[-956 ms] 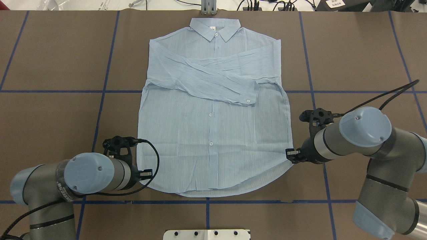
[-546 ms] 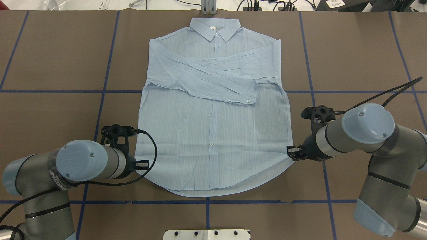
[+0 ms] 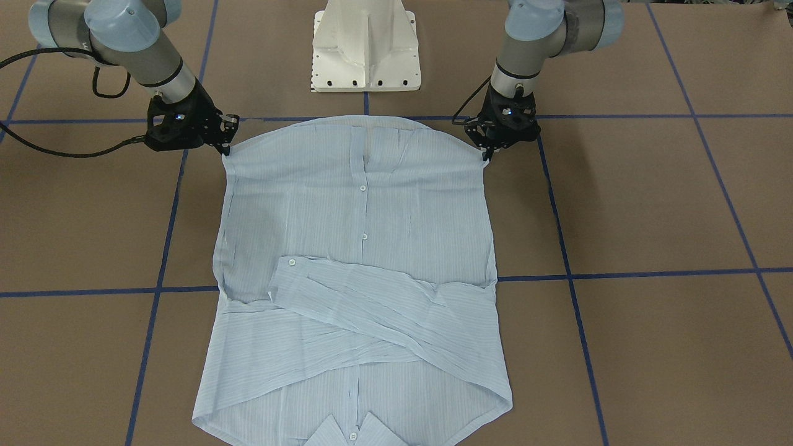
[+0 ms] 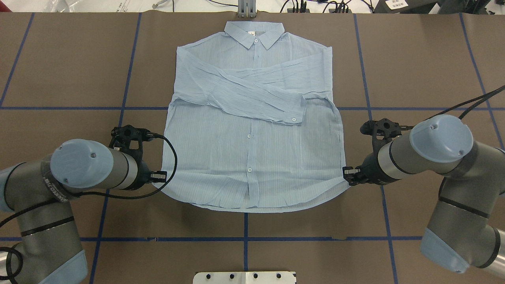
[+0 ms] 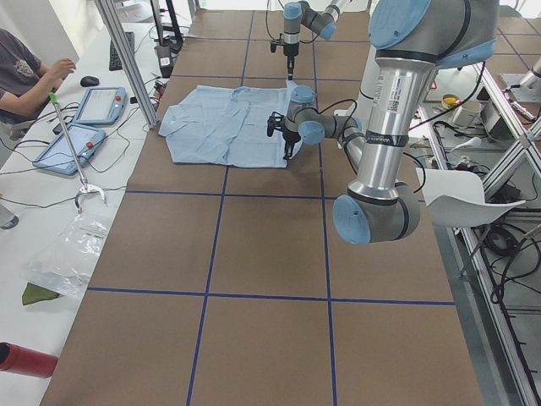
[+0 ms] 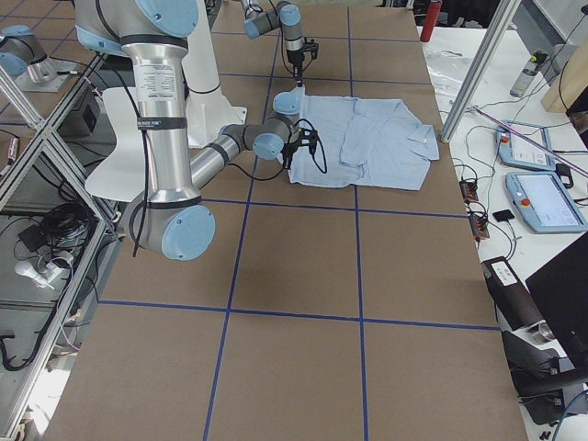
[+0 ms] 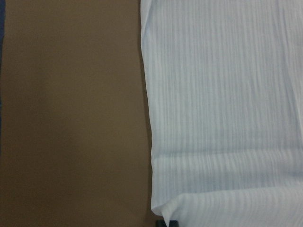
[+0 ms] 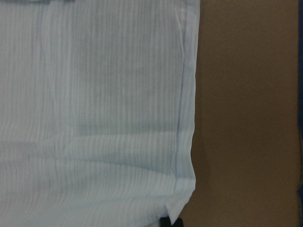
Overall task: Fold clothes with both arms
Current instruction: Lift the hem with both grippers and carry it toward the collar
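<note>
My left gripper (image 4: pixel 160 176) and right gripper (image 4: pixel 347 175) each pinch a bottom corner of the shirt (image 4: pixel 252 157), so I can fold it evenly toward the collar (image 4: pixel 254 33).

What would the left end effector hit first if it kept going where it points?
The bottom corner of the shirt, which the left end effector seems to be pinching; the table lies right beneath.
</note>
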You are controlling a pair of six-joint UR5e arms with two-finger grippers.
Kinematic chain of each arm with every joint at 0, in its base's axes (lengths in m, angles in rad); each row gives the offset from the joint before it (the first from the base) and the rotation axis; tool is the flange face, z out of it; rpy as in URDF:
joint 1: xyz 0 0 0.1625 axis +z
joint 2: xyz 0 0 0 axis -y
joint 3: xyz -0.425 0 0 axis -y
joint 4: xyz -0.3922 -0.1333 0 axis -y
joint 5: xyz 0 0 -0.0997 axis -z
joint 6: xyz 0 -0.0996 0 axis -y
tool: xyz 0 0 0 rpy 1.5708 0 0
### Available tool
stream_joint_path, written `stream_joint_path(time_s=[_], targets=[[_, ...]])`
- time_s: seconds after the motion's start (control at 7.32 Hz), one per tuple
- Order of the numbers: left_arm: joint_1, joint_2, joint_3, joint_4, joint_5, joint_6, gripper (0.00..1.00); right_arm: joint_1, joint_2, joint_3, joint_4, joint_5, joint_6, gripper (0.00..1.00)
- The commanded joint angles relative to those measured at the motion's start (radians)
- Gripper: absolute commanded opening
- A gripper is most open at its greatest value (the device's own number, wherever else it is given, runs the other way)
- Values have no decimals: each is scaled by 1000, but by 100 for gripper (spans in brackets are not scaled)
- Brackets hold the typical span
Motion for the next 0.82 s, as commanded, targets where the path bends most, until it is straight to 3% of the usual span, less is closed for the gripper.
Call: stream_joint_path(time_s=[0.0, 0.68], targets=[[-6, -1, -2, -3, -18, 10, 0, 35, -2, -6, -2, 20, -6, 0], [-34, 19, -84, 3, -91, 1, 0, 80, 0, 3, 1, 97, -6, 0]])
